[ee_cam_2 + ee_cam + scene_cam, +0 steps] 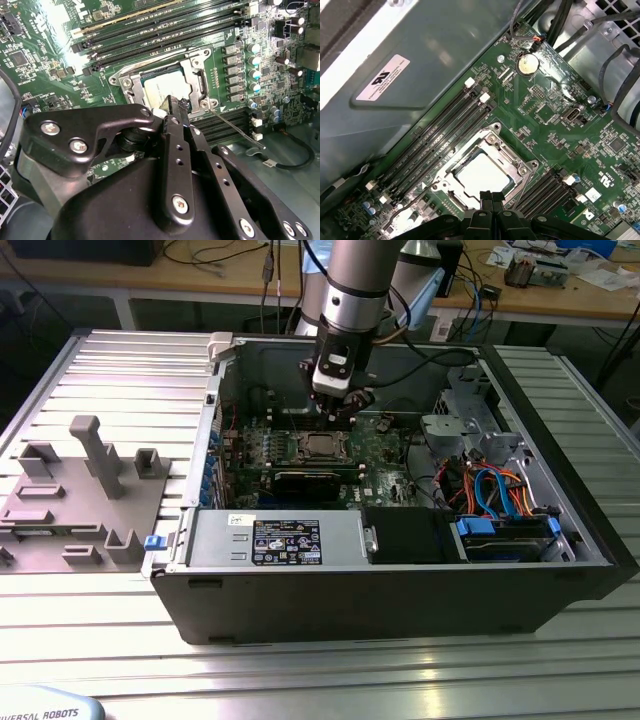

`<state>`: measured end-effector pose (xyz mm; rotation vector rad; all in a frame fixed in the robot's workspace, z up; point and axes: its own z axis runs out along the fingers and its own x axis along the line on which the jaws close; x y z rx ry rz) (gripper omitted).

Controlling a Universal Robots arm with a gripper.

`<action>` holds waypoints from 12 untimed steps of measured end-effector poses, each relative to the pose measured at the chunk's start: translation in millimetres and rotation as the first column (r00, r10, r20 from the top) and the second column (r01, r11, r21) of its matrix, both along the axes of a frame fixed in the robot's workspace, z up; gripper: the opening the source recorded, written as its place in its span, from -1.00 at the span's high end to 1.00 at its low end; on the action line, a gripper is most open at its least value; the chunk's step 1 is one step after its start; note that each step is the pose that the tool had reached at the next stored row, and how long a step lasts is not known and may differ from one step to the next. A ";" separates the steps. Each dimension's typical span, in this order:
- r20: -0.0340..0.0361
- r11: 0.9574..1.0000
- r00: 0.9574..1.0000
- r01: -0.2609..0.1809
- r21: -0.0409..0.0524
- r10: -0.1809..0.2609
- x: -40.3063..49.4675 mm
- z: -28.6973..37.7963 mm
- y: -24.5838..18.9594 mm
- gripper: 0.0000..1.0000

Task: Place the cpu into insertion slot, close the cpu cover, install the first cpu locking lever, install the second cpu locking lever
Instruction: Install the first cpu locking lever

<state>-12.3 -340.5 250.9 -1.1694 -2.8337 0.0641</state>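
Note:
The cpu [320, 447] lies flat in the socket on the green motherboard, its silvery top showing in both wrist views [162, 87] [482, 175]. The cpu cover [197, 75] [519, 169], a thin metal frame, lies down around it. A thin wire locking lever [237, 130] sticks out sideways from the socket's corner, raised off the board. My gripper [338, 412] [176, 102] [486, 196] hangs just above the socket's edge. Its fingers are shut together with nothing between them.
The open computer case [560, 570] surrounds the board. Memory slots [165, 30] run along both sides of the socket. A power supply [285, 540] and a drive bay with blue cables [500, 500] line the near side. A grey fixture [90, 470] stands outside, at the exterior view's left.

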 end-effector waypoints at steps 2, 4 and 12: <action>0.000 1.000 1.000 -0.004 0.000 0.004 0.0 0.0 0.0 0.79; 0.000 1.000 1.000 -0.009 0.000 0.009 0.0 0.0 0.0 0.79; 0.000 1.000 1.000 -0.026 0.000 0.026 0.0 0.0 0.0 0.79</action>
